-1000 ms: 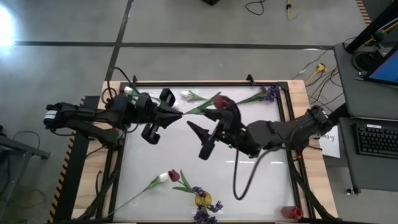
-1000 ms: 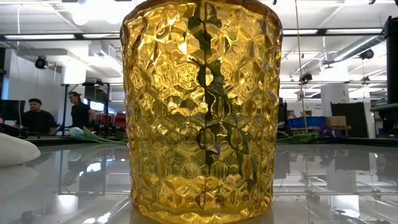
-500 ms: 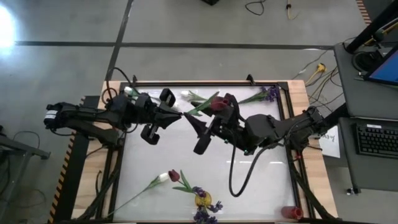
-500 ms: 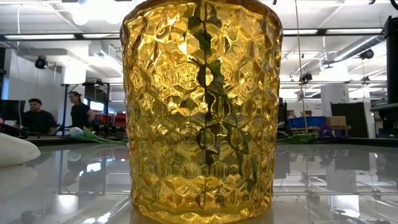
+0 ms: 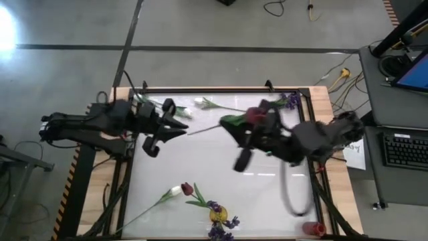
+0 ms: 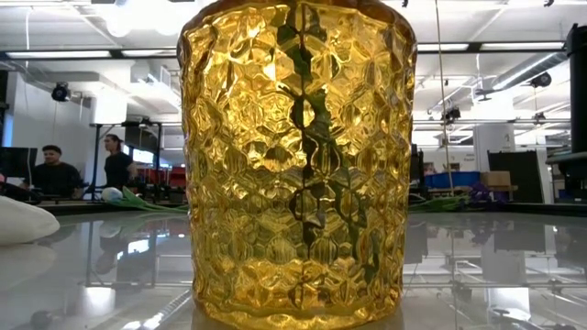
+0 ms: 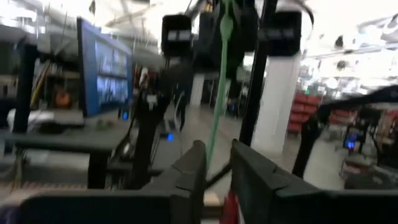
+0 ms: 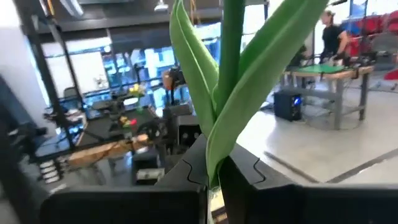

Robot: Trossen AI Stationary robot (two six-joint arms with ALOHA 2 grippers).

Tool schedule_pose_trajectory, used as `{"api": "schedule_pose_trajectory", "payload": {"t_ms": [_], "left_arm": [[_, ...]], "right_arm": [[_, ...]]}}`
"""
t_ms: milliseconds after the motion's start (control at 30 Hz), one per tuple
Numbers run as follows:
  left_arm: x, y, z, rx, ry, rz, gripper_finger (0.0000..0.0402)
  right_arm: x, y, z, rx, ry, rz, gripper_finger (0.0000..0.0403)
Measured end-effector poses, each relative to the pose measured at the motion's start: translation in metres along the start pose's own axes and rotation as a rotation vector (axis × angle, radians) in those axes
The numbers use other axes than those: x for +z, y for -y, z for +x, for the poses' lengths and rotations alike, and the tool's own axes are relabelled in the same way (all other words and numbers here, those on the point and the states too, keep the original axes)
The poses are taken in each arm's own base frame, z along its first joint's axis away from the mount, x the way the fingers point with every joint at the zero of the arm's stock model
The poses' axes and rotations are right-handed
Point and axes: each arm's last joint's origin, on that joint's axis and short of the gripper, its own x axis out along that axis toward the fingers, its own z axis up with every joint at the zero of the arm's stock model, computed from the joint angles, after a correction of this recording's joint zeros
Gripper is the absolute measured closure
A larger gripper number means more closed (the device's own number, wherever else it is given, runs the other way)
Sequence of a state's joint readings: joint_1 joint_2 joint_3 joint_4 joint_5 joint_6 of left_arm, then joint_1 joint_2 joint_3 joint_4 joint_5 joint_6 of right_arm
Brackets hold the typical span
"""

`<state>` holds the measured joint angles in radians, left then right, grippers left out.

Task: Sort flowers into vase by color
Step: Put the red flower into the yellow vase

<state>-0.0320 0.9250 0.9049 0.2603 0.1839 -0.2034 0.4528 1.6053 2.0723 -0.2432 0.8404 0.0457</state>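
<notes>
keyboard (image 5: 407, 149) right of table | laptop (image 5: 413, 72) beyond it | two people (image 6: 55, 170) far off

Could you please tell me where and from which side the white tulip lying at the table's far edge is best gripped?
Probably best to grip the white tulip on its bare stem, beyond the leaves, coming straight down with the fingers across it: it lies flat on the table, with the stem running sideways.

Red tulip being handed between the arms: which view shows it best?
The high view: the red tulip shows whole, bud at the right gripper, stem tip reaching toward the left gripper. The right wrist view shows only stem and leaves pinched between its fingers; the left wrist view, a blurred stem. The low view shows none of it.
</notes>
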Motion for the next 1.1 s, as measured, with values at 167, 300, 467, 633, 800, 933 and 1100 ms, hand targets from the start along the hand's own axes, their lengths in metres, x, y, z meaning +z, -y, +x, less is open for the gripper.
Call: {"api": "schedule_pose_trajectory", "payload": {"t_ms": [167,300,467,633,800,933,1100], "left_arm": [[0.002,0.011,-0.035,0.011,-0.146,-0.047,0.0297],[-0.003,0.024,-0.052,-0.02,-0.217,-0.104,0.0295],[-0.025,0.041,-0.056,-0.039,-0.255,-0.152,0.0309],[-0.055,0.054,-0.049,0.055,-0.28,-0.185,0.0325],[-0.078,0.069,-0.035,0.108,-0.333,-0.289,0.0341],[-0.095,0.083,-0.022,0.17,-0.396,-0.307,0.0354],[-0.109,0.098,-0.007,0.236,-0.434,-0.359,0.0361]], "right_arm": [[-0.009,-0.01,-0.029,0.08,-0.168,-0.044,0.0389],[-0.019,-0.017,-0.065,0.138,-0.345,-0.03,0.039],[-0.05,-0.025,-0.097,0.105,-0.552,0.048,0.039],[-0.085,-0.045,-0.102,0.104,-0.605,0.052,0.039],[-0.11,-0.058,-0.094,0.114,-0.57,0.108,0.039],[-0.13,-0.065,-0.076,0.147,-0.542,0.165,0.039],[-0.144,-0.07,-0.075,0.184,-0.529,0.182,0.039]]}}
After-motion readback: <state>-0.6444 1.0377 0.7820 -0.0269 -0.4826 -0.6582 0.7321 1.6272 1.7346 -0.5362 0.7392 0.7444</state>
